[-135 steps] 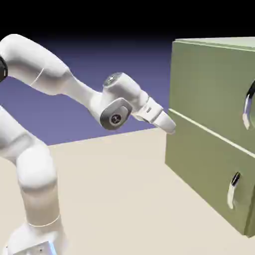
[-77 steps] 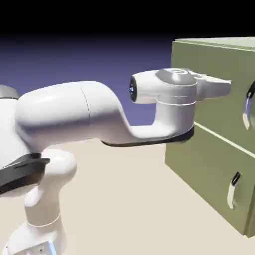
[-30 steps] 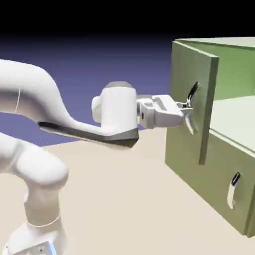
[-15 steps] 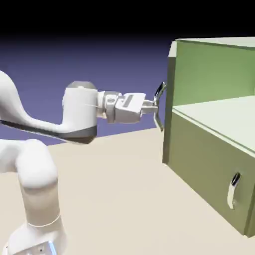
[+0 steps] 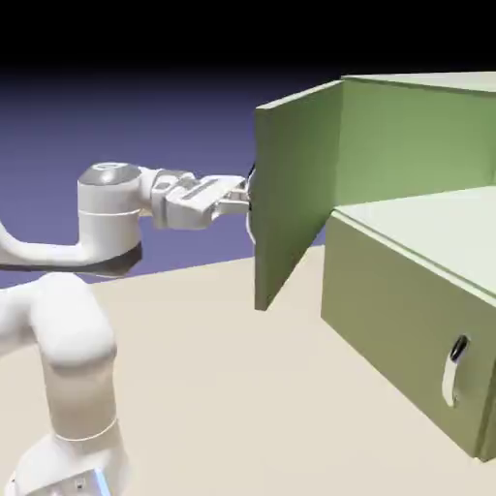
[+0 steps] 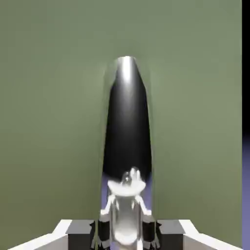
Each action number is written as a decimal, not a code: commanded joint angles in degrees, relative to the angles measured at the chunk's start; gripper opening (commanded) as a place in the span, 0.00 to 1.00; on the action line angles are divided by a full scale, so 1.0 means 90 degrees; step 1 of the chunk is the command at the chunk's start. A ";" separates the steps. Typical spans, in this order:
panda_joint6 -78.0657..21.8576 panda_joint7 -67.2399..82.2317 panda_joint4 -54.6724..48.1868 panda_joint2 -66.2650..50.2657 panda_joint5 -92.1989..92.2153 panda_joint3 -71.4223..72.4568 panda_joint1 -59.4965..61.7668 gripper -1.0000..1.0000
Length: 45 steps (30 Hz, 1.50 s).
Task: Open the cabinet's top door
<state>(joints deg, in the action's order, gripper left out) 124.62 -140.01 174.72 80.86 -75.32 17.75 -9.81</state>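
In the exterior view, the white arm (image 5: 108,218) enters from the left and carries the gripper (image 5: 242,201) toward the right, with the fingers directed at the outer face of the top door (image 5: 295,189). The handle (image 5: 251,225) lies directly ahead of the gripper, at the fingertips, between the gripper and the door. The handle's long axis is upright and crosses the gripper's line of reach. Only one arm is in view; no choice of arm arises. To the right of the handle, the door stands swung well out from the cabinet (image 5: 407,281), its inner face visible, and joins the body at the opening's left edge. Farther right, the lower panel (image 5: 387,300) is closed, with its own handle (image 5: 452,373) well apart from the gripper. In the hand view, the left finger tip, the top door's handle and the right finger tip follow in that order; the tips are drawn in narrow on both sides of the handle and appear to grip it. The opening step is judged nearly or fully complete. Any further move should carry the handle along the door's arc, away from the opening; a straight pull could let the curved handle slip from the fingers
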 commanded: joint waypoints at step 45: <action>-0.8199 0.0772 -0.8580 -0.1461 0.5708 0.7501 0.5491 0.00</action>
